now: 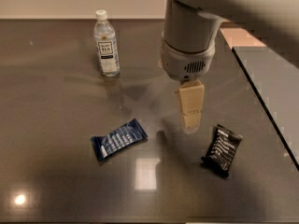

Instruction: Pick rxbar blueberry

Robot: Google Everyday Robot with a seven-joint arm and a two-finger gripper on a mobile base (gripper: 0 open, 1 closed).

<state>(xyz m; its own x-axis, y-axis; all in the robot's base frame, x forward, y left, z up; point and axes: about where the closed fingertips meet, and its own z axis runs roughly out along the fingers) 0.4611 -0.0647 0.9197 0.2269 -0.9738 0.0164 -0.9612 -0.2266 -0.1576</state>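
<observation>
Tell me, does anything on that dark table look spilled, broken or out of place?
Nothing stands out. The clear plastic water bottle stands upright and capped at the back. The flat dark blue wrapped snack bar and the black wrapped bar lie flat, with no visible tears. The robot's pincer hangs between them.
</observation>
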